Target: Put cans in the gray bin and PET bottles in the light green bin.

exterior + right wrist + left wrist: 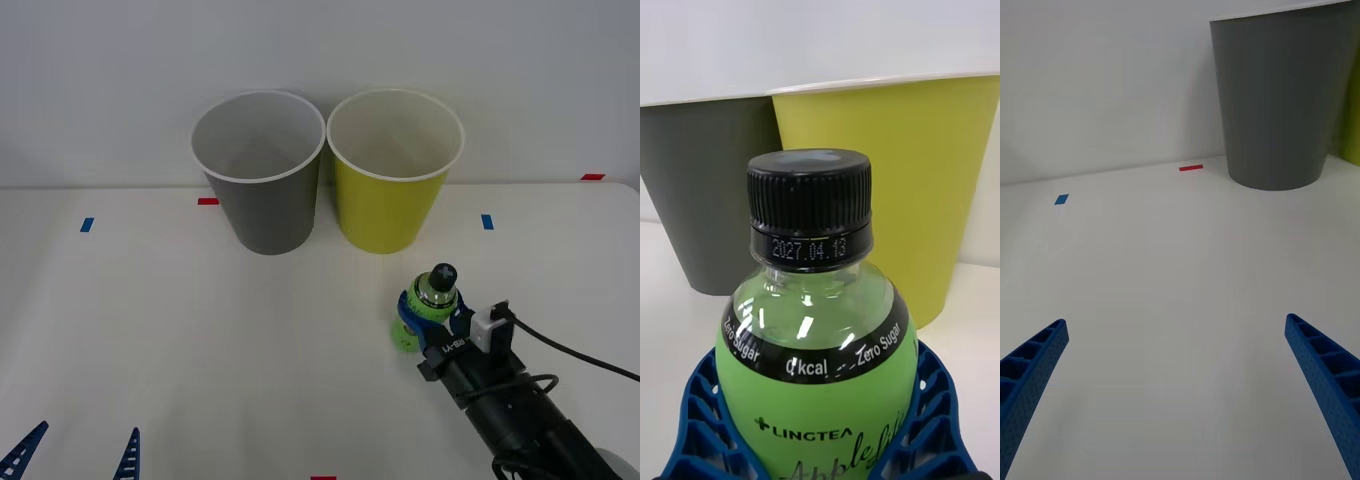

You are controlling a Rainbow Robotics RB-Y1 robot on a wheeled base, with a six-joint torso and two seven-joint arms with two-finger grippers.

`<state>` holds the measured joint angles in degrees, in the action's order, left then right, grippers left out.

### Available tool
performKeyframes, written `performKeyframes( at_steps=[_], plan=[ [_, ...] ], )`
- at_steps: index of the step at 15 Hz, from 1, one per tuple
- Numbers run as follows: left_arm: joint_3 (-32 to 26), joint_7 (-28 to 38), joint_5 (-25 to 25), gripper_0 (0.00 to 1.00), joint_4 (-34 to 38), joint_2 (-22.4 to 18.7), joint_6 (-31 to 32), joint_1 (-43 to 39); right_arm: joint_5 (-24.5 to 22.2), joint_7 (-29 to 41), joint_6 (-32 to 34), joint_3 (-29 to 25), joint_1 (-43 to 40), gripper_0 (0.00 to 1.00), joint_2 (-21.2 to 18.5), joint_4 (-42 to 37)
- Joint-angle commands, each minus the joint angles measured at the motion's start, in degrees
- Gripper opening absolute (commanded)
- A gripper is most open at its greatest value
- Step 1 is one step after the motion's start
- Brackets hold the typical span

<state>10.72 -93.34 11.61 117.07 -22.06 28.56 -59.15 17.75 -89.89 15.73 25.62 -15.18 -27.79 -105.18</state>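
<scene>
White table (200,340): right gripper (432,322) clasps PET bottle (816,352); cap date readable.

White table (200,340) was occupied by gray bin (262,175) and light green bin (392,175) — touching, at the rear — bottle (428,305) nearer, tape marks (208,201) scattered.

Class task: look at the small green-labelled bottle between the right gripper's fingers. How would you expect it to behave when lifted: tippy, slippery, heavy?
The bottle looks round and glossy, so it may slip or twist between the right gripper's fingers. Its clear shoulder looks empty of liquid, so probably light. Standing narrow on the table, it could tip if nudged.
</scene>
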Motion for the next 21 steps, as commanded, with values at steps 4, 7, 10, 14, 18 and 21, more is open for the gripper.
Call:
performKeyframes(
  at_steps=[4,7,10,14,18,21],
  plan=[
    [0.0,0.0,-0.01,1.0,0.0,0.0,0.0,0.0,0.8,1.13,-21.88,-4.88,-3.45,0.0,0.28,-18.3],
    [0.0,0.0,-0.01,1.0,0.0,0.0,0.0,0.0,0.8,4.9,-34.8,-7.25,-3.19,0.0,0.19,-28.67],
    [0.0,0.0,-0.01,1.0,0.0,0.0,0.0,0.0,-1.67,13.78,-47.37,-8.31,-0.55,0.0,-1.66,-38.52],
    [0.0,0.0,-0.01,1.0,0.0,0.0,0.0,0.0,-7.2,27.49,-64.78,-8.13,9.64,0.0,-5.7,-44.82],
    [0.0,0.0,-0.01,1.0,0.0,0.0,0.0,0.0,-0.52,35.58,-67.15,-12.09,20.54,0.0,-9.48,-44.82],
    [0.0,0.0,-0.01,1.0,0.0,0.0,0.0,0.0,12.66,35.14,-67.15,-19.29,28.45,0.0,-10.8,-44.23]
  ],
)
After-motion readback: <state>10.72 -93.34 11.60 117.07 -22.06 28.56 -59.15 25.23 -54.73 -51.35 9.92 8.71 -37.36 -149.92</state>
